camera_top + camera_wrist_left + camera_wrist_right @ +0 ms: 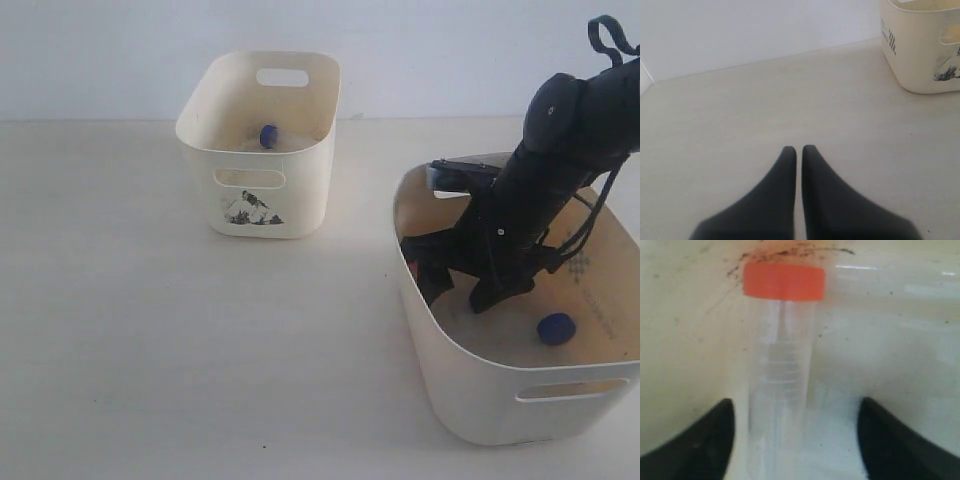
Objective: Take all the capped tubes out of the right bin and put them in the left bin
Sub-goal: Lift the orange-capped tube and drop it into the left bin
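Observation:
The right bin (470,390) is the wide cream tub at the right, and my right arm reaches down into it. On its floor lies a clear capped tube (782,365) with an orange-red cap (784,282). My right gripper (796,402) is open around the tube's lower end, closer to one finger, with a gap on both sides. Another capped tube shows as a dark blue cap (556,328) near the bin's front right. The left bin (300,200) with the picture sticker holds a blue-capped tube (268,136). My left gripper (796,148) is shut and empty over the table.
In the left wrist view the left bin (920,55) stands off to one side, beyond the fingertips. A pale wall runs behind the table. The right arm's dark body (530,200) hides much of the right bin's inside.

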Available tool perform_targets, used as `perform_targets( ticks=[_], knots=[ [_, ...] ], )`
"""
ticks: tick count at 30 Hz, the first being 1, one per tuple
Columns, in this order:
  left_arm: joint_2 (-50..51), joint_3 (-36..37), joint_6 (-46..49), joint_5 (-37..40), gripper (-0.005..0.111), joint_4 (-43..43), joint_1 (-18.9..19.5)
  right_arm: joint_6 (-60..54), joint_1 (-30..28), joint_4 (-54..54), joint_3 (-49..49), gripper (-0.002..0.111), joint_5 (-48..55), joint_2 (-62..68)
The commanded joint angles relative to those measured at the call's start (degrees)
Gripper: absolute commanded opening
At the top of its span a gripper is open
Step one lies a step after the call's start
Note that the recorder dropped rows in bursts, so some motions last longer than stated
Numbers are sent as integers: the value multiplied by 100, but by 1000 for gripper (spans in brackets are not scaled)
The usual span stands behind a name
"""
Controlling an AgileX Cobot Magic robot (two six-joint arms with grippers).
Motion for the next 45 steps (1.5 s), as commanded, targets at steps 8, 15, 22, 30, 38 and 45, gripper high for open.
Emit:
perform_targets(
  ticks=[8,15,22,30,38,45],
  knots=[
    [3,-21,-54,-20,4,-18,-8,75,104,374,-9,0,16,171],
    [3,-21,-54,-20,4,-18,-8,190,104,-393,-9,0,774,-343],
    [3,-21,-54,-20,4,-18,-8,293,104,-557,-9,0,890,-1617],
    [3,-21,-54,-20,4,-18,-8,-404,104,122,-9,0,48,-2964],
    [3,-21,-54,-20,4,-18,-8,-4514,104,4573,-66,0,-928,-2647],
    [3,-21,-54,-20,4,-18,-8,-4851,251,5240,-1393,0,-364,-1348]
  ],
)
